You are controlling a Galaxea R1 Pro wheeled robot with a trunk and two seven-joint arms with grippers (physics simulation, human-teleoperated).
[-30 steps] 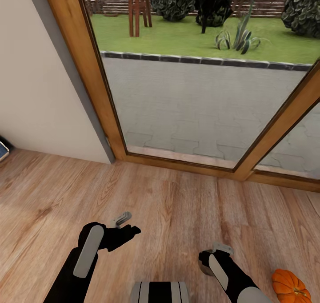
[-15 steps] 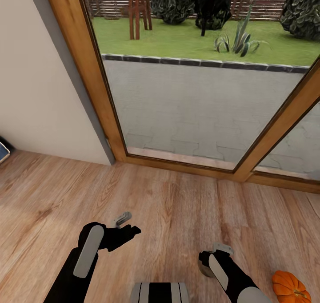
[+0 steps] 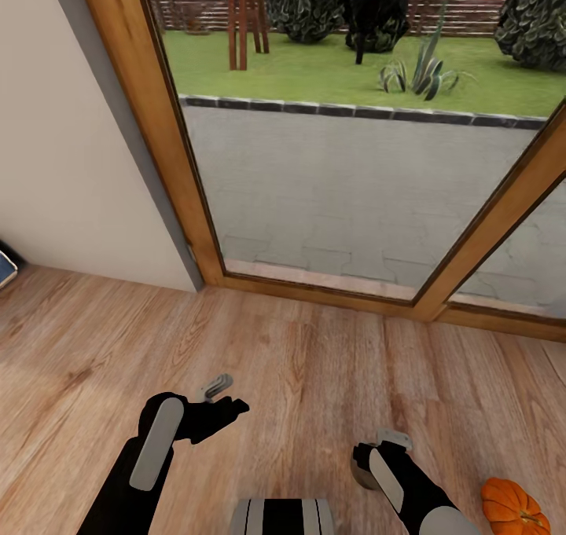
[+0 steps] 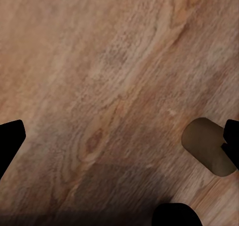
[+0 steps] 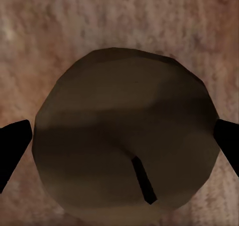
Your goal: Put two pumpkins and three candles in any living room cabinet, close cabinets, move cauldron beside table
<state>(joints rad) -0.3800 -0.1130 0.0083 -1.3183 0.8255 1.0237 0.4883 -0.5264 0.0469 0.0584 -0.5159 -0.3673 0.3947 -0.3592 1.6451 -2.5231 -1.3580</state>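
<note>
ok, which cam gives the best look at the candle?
Right wrist view: the candle is seen top-down, wick visible, between the right pincer's fingertips. In the head view only its edge peeks from behind the right arm. The left wrist view catches it partly, on the wood floor.

A small bright-orange ribbed pumpkin (image 3: 513,507) sits on the wooden floor at the near right, partly cut off by the picture's edge. A short grey-beige cylindrical candle (image 5: 127,136) with a dark, leaning wick stands upright on the floor, seen end-on between the right claw's (image 5: 119,149) dark fingertips, which flank its sides.
</note>
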